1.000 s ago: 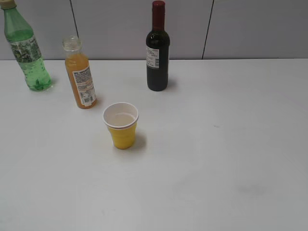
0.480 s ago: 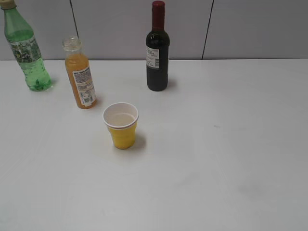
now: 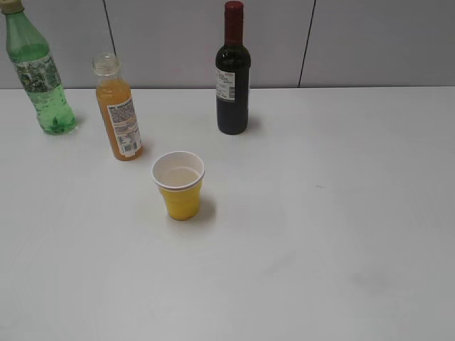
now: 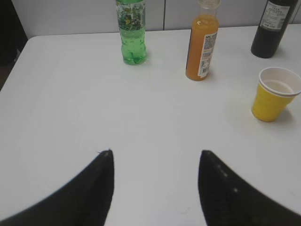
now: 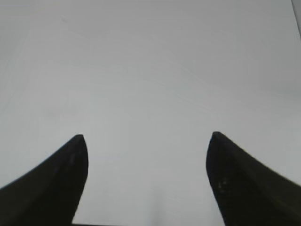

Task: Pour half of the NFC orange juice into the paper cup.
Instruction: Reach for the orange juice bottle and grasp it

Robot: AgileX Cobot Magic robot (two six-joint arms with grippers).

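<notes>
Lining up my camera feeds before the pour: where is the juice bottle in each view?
Exterior: juice bottle upper left, behind and left of the cup.
Left wrist: top centre, left of the cup.
Right wrist: not in view, only bare table.
Shared landmark: the green bottle to its left.

No readable text anywhere. Printed labels on orange juice bottle (image 3: pixel 119 117), wine bottle (image 3: pixel 232 79) and green bottle (image 3: pixel 40 74) — lettering too small and blurred to make out.
</notes>
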